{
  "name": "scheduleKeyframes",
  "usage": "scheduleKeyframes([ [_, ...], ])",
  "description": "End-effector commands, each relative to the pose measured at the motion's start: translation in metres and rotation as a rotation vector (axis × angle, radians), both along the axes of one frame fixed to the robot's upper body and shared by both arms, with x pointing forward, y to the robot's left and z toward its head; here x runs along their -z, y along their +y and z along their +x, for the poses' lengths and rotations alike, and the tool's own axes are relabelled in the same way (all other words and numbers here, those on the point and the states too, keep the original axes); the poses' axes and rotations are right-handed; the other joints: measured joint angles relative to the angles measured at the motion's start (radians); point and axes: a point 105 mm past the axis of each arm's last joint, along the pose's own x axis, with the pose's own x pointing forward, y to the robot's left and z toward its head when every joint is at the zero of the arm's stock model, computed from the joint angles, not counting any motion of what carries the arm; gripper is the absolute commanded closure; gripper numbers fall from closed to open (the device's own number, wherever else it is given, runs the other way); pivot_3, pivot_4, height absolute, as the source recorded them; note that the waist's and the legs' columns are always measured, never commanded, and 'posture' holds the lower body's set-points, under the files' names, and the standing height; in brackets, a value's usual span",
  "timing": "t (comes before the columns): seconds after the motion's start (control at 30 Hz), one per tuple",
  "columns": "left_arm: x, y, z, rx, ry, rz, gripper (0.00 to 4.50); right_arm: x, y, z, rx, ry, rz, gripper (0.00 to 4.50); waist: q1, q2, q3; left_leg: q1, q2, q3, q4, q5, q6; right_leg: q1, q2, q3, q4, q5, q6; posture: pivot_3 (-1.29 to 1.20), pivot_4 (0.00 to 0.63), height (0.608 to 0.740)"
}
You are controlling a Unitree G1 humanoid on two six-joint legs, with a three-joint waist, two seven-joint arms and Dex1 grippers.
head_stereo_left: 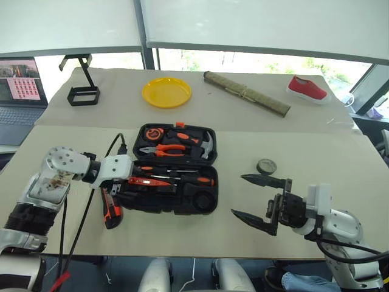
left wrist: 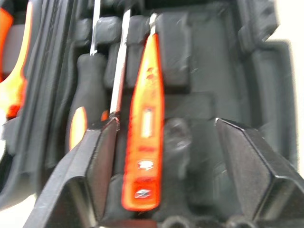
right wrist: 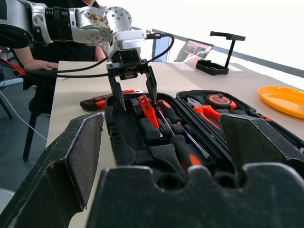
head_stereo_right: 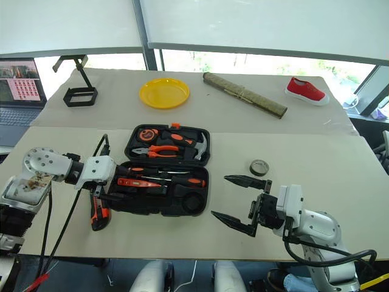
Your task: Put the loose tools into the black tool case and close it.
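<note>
The black tool case (head_stereo_left: 209, 204) lies open in the middle of the table. My left gripper (head_stereo_left: 126, 185) hangs open over its left end, fingers either side of the small orange tester screwdriver (left wrist: 145, 137), which lies in a recess. Black-and-orange screwdrivers (head_stereo_left: 196, 180) rest beside it in the case. The orange-black utility knife (head_stereo_left: 111, 210) lies on the table just left of the case. The small grey roll (head_stereo_left: 266, 166) sits to the right of the case. My right gripper (head_stereo_left: 255, 198) stands open and empty near the roll, pointing toward the case.
Orange-handled pliers (head_stereo_left: 163, 149), a hammer (head_stereo_left: 206, 146) and a tape measure sit in the far half of the case. A yellow plate (head_stereo_left: 166, 92), black wire stand (head_stereo_left: 82, 92), rolled mat (head_stereo_left: 246, 93) and red shoe (head_stereo_left: 309, 89) line the back; a laptop (head_stereo_left: 18, 91) stands far left.
</note>
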Motion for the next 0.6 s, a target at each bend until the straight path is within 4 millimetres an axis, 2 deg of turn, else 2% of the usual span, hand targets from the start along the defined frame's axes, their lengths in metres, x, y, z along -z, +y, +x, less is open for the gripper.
scheduleKeyframes([
  [0.03,-0.028,-0.003,0.0,-0.011,-0.025,-0.18,1.03,-0.01,0.004,0.002,-0.009,-0.055,0.031,0.0,0.0,0.0,0.0,0.0,0.0,0.0,0.0,0.0,0.0,0.0,0.0,0.0,0.0,0.0,0.0,0.0,0.15,0.74],
  [0.17,-0.021,-0.006,-0.001,-0.03,0.016,-0.261,2.12,-0.017,0.01,0.005,-0.014,-0.076,0.059,0.0,0.0,0.0,0.0,0.0,0.0,0.0,0.0,0.0,0.0,0.0,0.0,0.0,0.0,0.0,0.0,0.0,0.15,0.74],
  [0.37,0.004,-0.011,0.009,-0.079,0.035,-0.337,4.29,-0.018,0.016,0.008,-0.023,-0.089,0.068,0.0,0.001,0.0,0.0,0.0,0.0,0.0,0.0,0.0,0.0,0.0,0.0,0.0,0.0,0.0,0.0,0.0,0.15,0.74],
  [0.4,0.006,-0.011,0.01,-0.082,0.037,-0.338,4.46,-0.018,0.017,0.009,-0.024,-0.089,0.068,0.0,0.001,0.0,0.0,0.0,0.0,0.0,0.001,0.0,0.0,0.0,0.0,-0.001,0.0,0.0,0.0,0.0,0.15,0.74],
  [0.6,0.026,-0.011,0.012,-0.108,0.042,-0.301,4.46,-0.016,0.02,0.009,-0.025,-0.092,0.073,0.0,0.001,0.0,0.0,0.0,0.0,-0.001,0.001,0.0,0.0,0.0,0.0,-0.001,0.0,0.0,0.0,0.0,0.15,0.74],
])
